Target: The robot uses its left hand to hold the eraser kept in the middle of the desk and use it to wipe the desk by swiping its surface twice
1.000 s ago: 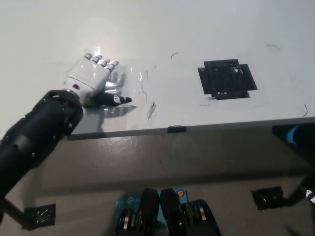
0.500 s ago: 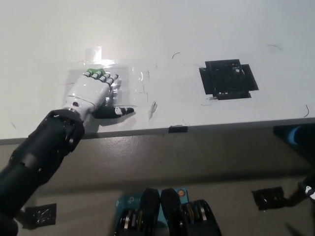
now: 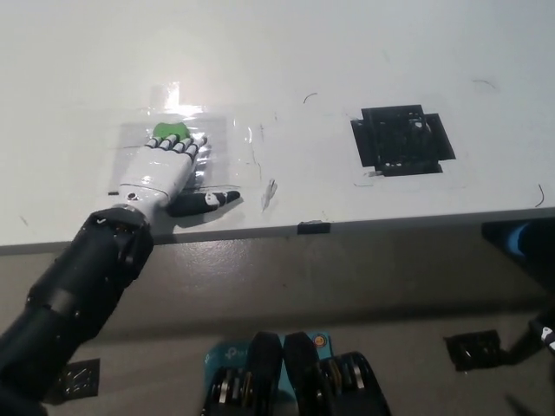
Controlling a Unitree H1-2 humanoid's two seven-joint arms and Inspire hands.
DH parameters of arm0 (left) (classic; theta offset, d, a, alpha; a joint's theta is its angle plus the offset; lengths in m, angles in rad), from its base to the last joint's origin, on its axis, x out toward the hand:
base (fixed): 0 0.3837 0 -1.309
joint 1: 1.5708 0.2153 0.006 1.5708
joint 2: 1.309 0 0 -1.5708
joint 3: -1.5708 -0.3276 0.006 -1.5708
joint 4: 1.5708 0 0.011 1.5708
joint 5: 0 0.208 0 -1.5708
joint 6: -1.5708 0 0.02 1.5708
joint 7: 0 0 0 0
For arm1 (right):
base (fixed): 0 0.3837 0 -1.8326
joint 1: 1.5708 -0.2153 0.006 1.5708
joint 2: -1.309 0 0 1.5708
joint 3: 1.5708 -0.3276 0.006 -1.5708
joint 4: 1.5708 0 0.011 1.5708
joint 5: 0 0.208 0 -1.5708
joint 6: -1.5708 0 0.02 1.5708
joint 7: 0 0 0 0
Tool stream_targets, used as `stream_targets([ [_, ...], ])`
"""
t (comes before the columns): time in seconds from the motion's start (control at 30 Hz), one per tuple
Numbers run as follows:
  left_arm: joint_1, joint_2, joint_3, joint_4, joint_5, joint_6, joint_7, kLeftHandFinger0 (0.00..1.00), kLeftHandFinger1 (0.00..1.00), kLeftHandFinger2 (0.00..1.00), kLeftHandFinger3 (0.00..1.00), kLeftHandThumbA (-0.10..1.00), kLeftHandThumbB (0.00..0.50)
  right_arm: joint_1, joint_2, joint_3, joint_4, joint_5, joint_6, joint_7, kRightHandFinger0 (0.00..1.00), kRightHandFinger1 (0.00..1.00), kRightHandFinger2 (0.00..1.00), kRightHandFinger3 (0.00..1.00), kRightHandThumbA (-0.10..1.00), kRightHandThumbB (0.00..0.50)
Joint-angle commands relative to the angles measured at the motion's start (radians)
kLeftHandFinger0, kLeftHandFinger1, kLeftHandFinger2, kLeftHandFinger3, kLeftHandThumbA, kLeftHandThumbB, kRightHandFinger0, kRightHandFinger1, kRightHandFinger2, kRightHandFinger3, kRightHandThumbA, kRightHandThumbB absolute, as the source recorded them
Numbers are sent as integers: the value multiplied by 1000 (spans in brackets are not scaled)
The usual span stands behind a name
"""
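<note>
My white left hand lies flat on the white desk near its front edge. Its fingers are stretched out away from me and the dark thumb sticks out to the right. A small green eraser shows just beyond the fingertips, on a glossy clear patch of the desk. The fingers are not curled around it. Only a dark tip with a white spot, the right hand, shows at the lower right edge of the head view.
A black tape square is stuck on the desk to the right. Thin dark scribbles mark the surface around it. A small black tab sits on the desk's front edge. Below the edge is grey floor with black tape pieces.
The left hand has drawn back toward the front edge and slightly right. The green eraser, mostly covered before, now shows beyond the fingertips.
</note>
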Motion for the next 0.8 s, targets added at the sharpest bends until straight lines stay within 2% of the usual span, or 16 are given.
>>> stream_targets([
  [0.0, 38, -52, 61, 98, -97, -20, 3, 1000, 1000, 1000, 1000, 1000, 360, -13, -6, -18, -28, 14, -42, -17, 1000, 1000, 1000, 1000, 1000, 454],
  [0.1, 54, -75, 121, 120, -136, -1, -9, 1000, 1000, 1000, 1000, 1000, 374, -18, -10, -15, -22, 17, -49, -9, 1000, 1000, 1000, 1000, 1000, 432],
  [0.17, 58, -90, 144, 136, -146, 11, -10, 1000, 1000, 1000, 1000, 1000, 367, -18, -9, -15, -22, 12, -50, -13, 1000, 1000, 1000, 1000, 1000, 445],
  [0.2, 63, -99, 168, 156, -160, -3, 3, 1000, 1000, 1000, 1000, 1000, 332, -28, -11, -12, -17, 13, -52, -10, 1000, 1000, 1000, 1000, 1000, 448],
  [0.27, 73, -102, 183, 155, -161, -6, 9, 1000, 1000, 1000, 1000, 1000, 333, -32, -6, -10, -15, 11, -50, -12, 1000, 1000, 1000, 1000, 1000, 447],
  [0.3, 84, -115, 194, 172, -172, -8, 6, 1000, 1000, 1000, 1000, 1000, 378, -32, -4, -11, -19, 20, -44, -9, 1000, 1000, 1000, 1000, 1000, 490],
  [0.33, 86, -119, 203, 179, -180, -15, 6, 1000, 1000, 1000, 1000, 1000, 383, -31, -2, -13, -20, 23, -40, -10, 1000, 1000, 1000, 1000, 1000, 496],
  [0.37, 85, -120, 203, 192, -179, -20, 4, 1000, 1000, 1000, 1000, 1000, 403, -32, 0, -12, -20, 23, -44, -10, 1000, 1000, 1000, 1000, 1000, 482],
  [0.4, 83, -126, 208, 207, -182, -18, 7, 1000, 1000, 1000, 1000, 1000, 389, -34, 1, -13, -22, 24, -41, -12, 1000, 1000, 1000, 1000, 1000, 447],
  [0.47, 79, -129, 207, 214, -180, -10, 7, 1000, 1000, 1000, 1000, 1000, 370, -32, -1, -15, -23, 23, -41, -13, 1000, 1000, 1000, 1000, 1000, 420],
  [0.53, 79, -125, 202, 211, -176, -5, 6, 1000, 1000, 1000, 1000, 1000, 380, -32, 1, -17, -21, 36, -49, -7, 1000, 1000, 1000, 1000, 1000, 397],
  [0.73, 88, -110, 151, 210, -127, 46, -9, 1000, 1000, 1000, 1000, 1000, 400, -37, -1, -20, -22, 33, -47, -12, 1000, 1000, 1000, 1000, 1000, 412],
  [0.77, 88, -107, 134, 219, -115, 55, -14, 1000, 1000, 1000, 1000, 1000, 435, -39, -1, -20, -23, 35, -47, -13, 1000, 1000, 1000, 1000, 1000, 426],
])
